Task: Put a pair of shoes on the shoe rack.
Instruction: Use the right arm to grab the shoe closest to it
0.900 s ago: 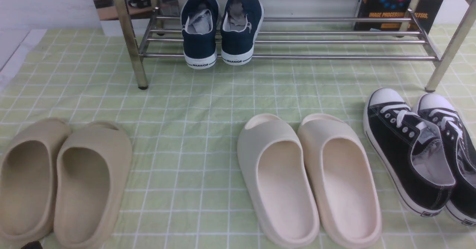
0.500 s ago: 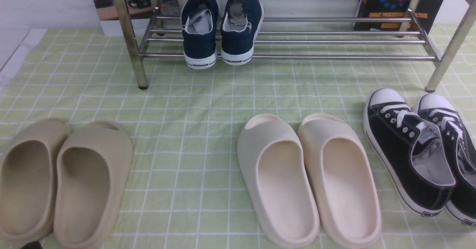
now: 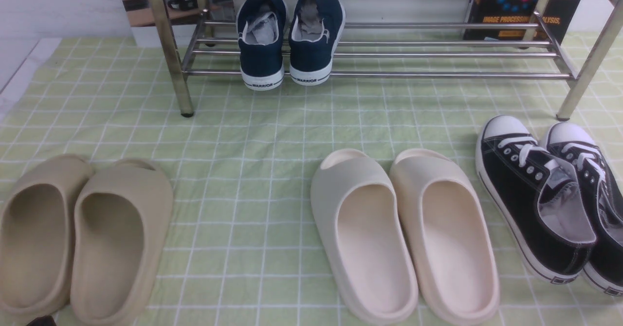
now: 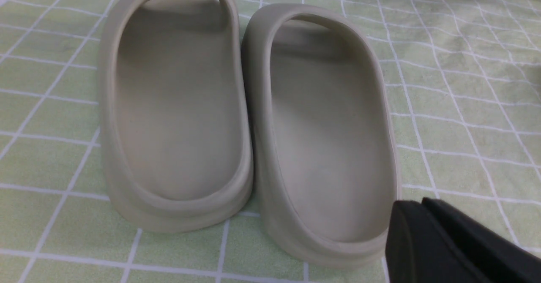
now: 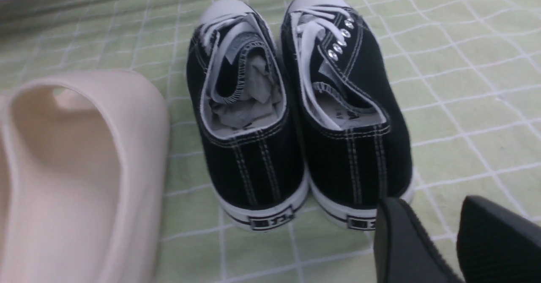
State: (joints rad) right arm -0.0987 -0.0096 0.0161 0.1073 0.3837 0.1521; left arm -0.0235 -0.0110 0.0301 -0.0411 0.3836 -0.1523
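Observation:
Two black canvas sneakers with white toe caps and laces stand side by side on the green checked cloth at the front right: the left one [image 3: 535, 199] and the right one [image 3: 591, 190]. They also show in the right wrist view, heels toward the camera [image 5: 247, 118] [image 5: 346, 114]. The chrome shoe rack [image 3: 389, 74] stands at the back. My right gripper [image 5: 435, 211] is open and empty, just behind the right sneaker's heel. My left gripper [image 4: 416, 205] is shut and empty, beside the heel of a beige slide [image 4: 325, 135]. A sliver of it shows at the front view's bottom left [image 3: 41, 321].
Navy WARRIOR sneakers [image 3: 289, 39] sit on the rack's lower shelf at its left. A beige pair of slides [image 3: 78, 233] lies front left, a cream pair [image 3: 404, 233] front centre, next to the black sneakers. A dark box [image 3: 521, 12] stands behind the rack.

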